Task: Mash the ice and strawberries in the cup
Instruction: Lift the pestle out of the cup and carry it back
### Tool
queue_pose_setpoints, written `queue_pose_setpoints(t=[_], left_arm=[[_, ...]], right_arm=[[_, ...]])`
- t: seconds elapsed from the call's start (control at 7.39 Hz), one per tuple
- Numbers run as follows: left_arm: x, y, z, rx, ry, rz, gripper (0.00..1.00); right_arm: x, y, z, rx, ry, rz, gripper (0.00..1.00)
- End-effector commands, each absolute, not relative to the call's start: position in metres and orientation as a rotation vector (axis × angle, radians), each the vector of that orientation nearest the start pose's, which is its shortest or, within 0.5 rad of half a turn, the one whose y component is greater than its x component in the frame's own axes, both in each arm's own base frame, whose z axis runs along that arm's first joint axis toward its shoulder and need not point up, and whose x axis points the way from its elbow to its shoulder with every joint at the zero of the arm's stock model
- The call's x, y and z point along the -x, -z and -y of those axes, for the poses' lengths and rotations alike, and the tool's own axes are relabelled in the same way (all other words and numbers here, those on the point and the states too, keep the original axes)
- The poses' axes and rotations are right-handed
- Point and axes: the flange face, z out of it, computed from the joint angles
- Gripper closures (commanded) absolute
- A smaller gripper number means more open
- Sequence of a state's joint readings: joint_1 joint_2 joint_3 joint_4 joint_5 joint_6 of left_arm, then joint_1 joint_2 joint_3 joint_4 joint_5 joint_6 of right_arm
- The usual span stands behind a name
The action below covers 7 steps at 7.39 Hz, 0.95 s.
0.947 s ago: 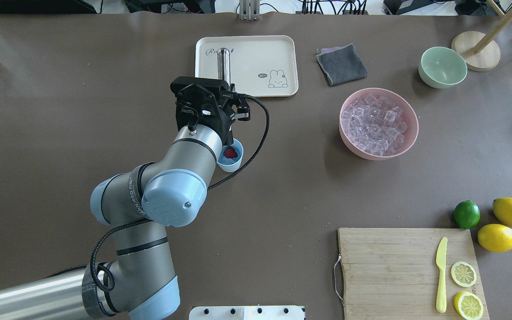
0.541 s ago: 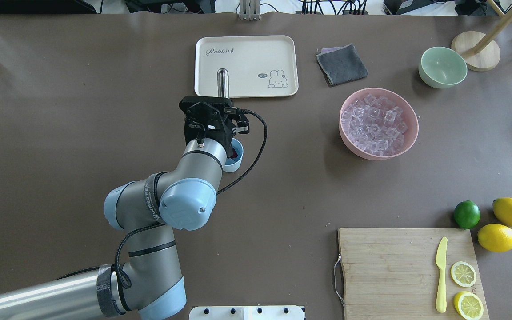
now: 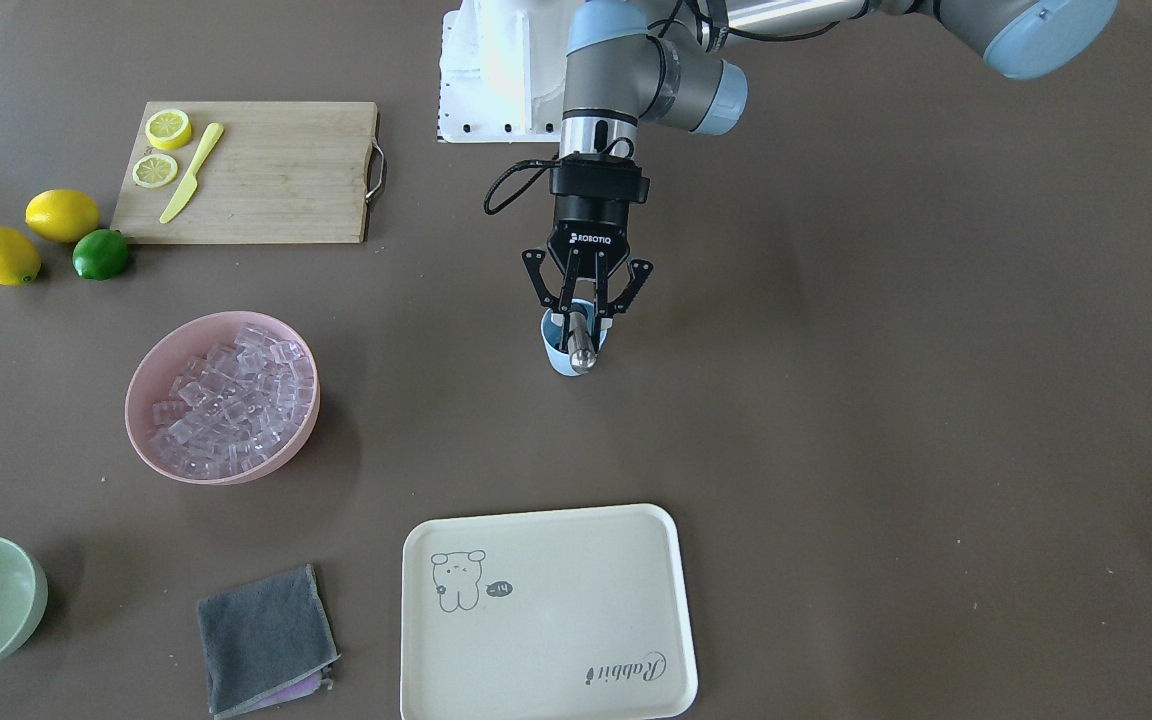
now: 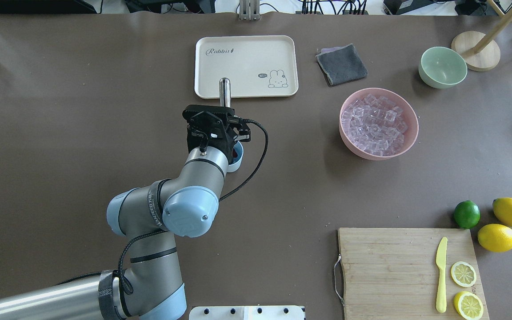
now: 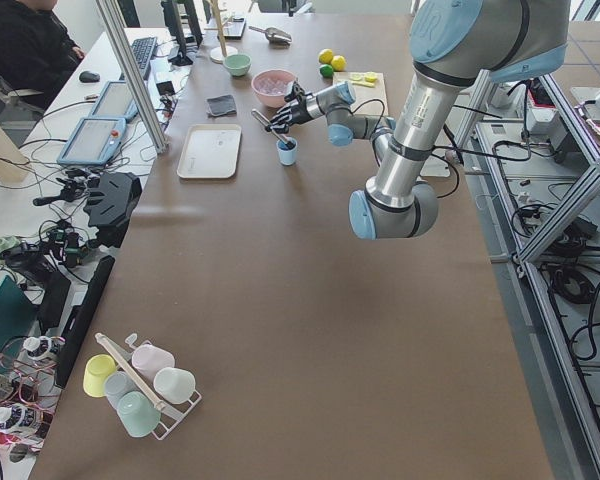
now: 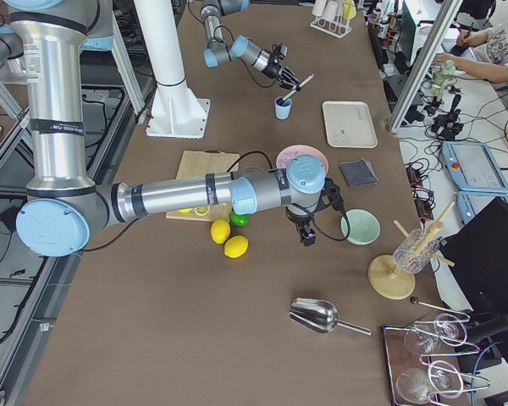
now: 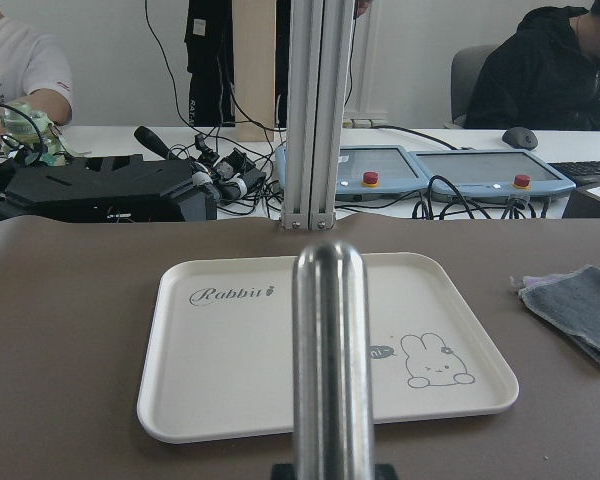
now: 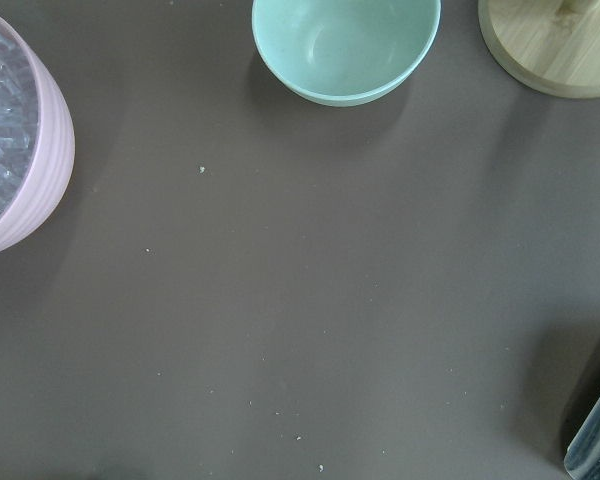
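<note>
Fingers [image 3: 536,275] of left gripper [image 3: 583,314] pinch steel rod [image 3: 581,350] over brown table [image 3: 886,400].

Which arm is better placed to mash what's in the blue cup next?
Left. The left hand grips the metal muddler, whose lower end is in the cup; the right hand is far off beside the green bowl.

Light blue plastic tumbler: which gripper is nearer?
Left: left gripper sits directly above the light blue tumbler, holding a shiny metal rod in it; right gripper is far off, by the pale green bowl.
</note>
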<state>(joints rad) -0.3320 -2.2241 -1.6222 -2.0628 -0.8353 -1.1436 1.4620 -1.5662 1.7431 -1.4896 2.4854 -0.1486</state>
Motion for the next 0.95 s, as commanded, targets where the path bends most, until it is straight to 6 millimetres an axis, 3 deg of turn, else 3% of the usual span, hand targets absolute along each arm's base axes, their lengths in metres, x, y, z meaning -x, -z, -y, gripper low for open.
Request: queue_pose_setpoints(t=[0.0, 0.14, 0.27, 0.41, 0.54, 0.68, 0.81], left_arm=[[-0.524, -0.15, 0.419, -1.047, 0.388, -0.847, 1.0], [-0.493, -0.143, 0.444, -1.002, 0.35, -0.89, 1.0], [-0.45, -0.157, 0.484, -0.934, 0.333, -0.913, 1.0], [-0.398, -0.188, 0.526, -0.828, 0.305, -0.935, 1.0], [-0.334, -0.216, 0.566, -0.751, 0.22, -0.934, 1.0], [-0.262, -0.258, 0.602, -0.676, 0.161, -0.904, 1.0], [-0.21, -0.317, 0.616, -0.597, 0.113, -0.87, 1.0]], right_arm=[[0.001, -0.545, 0.502, -0.268, 0.356, 0.915, 0.01], [0.001, -0.542, 0.502, -0.272, 0.354, 0.915, 0.01], [0.001, -0.542, 0.502, -0.27, 0.354, 0.915, 0.01], [0.0, -0.543, 0.502, -0.269, 0.353, 0.914, 0.01], [0.0, -0.549, 0.502, -0.262, 0.353, 0.915, 0.01], [-0.001, -0.551, 0.502, -0.26, 0.352, 0.9, 0.01], [-0.004, -0.547, 0.503, -0.273, 0.353, 0.894, 0.01]])
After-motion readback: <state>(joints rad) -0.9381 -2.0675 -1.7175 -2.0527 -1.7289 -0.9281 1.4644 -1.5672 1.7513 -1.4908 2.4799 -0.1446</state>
